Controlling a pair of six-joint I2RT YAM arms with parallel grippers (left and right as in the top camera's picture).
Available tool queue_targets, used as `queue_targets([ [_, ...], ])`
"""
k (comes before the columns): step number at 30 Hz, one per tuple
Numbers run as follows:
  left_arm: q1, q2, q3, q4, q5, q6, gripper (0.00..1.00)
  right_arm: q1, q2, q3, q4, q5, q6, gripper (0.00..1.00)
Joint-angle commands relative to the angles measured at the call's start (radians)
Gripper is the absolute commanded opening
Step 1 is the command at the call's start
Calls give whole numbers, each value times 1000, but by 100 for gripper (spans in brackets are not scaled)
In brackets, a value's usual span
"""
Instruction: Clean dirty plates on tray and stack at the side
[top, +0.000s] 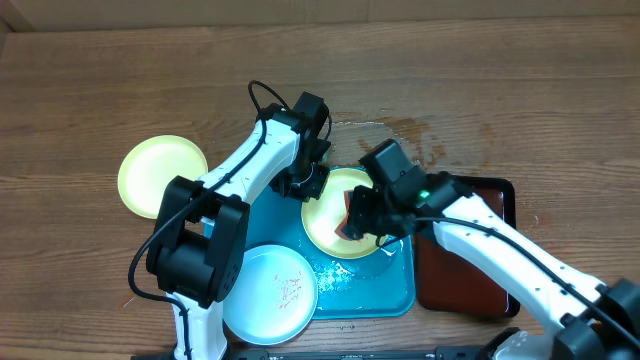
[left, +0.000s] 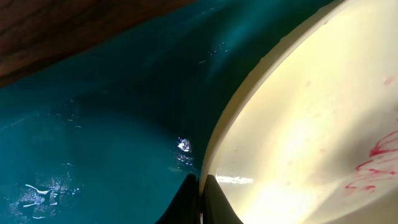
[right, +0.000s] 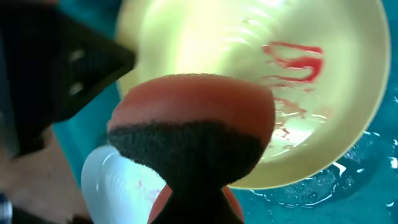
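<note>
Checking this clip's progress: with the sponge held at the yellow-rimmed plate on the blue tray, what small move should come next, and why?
Probably press the sponge in the right gripper onto the red smears and wipe across them. The plate shows uncleaned marks, and the left gripper pinches its rim, steadying it over the tray.

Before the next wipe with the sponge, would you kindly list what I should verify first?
1. Left gripper pinching the yellow plate by its rim: ok.
2. Right gripper shut on the sponge: ok.
3. Sponge over that plate: ok.
4. Plate free of red marks: not ok, smears visible.
5. Plate over the turquoise tray: ok.
6. Blue-white plate clean: not ok, smeared red.
</note>
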Motion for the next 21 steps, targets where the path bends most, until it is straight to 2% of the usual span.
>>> queue_targets([
  [1, -4, 16, -6, 0, 23, 7, 4, 2, 58, -2, 13, 54, 187, 4],
  [13, -4, 16, -6, -7, 31, 7, 4, 3, 242, -12, 138, 98, 222, 4],
  [21, -4, 16, -6, -11, 30, 8, 4, -23, 258, -9, -43, 203, 184, 4],
])
